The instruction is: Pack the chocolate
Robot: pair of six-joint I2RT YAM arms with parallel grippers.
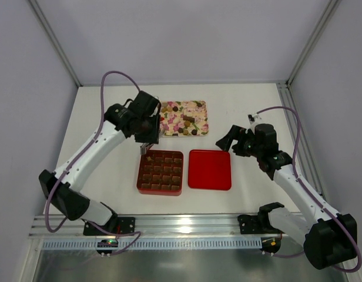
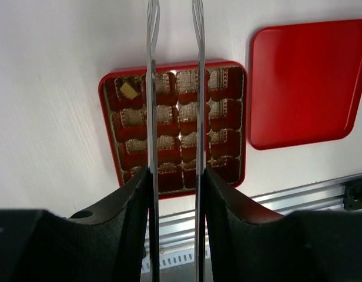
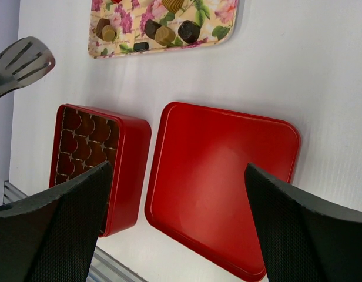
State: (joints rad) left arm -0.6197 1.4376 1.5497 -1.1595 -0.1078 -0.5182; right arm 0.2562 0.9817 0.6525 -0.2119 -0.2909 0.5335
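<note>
Several chocolate pieces [image 1: 193, 120], dark and lighter brown, lie on the cream floral tray [image 1: 184, 107]; some also show in the right wrist view [image 3: 164, 35]. The square red box [image 1: 160, 172] has rows of brown cups; one pale piece [image 2: 129, 90] sits in a corner cup. My left gripper [image 1: 149, 135] is shut on metal tongs [image 2: 151, 88] and hovers over the box's far edge; the blades stand apart with nothing seen between them. My left gripper also shows in its own wrist view [image 2: 175, 176]. My right gripper [image 1: 231, 141] is open and empty above the red lid [image 3: 222, 176].
The flat red lid [image 1: 210, 169] lies right of the box, close beside it. A slotted tong tip [image 3: 22, 61] shows at the left edge of the right wrist view. An aluminium rail [image 1: 181, 226] runs along the near edge. White walls enclose the table.
</note>
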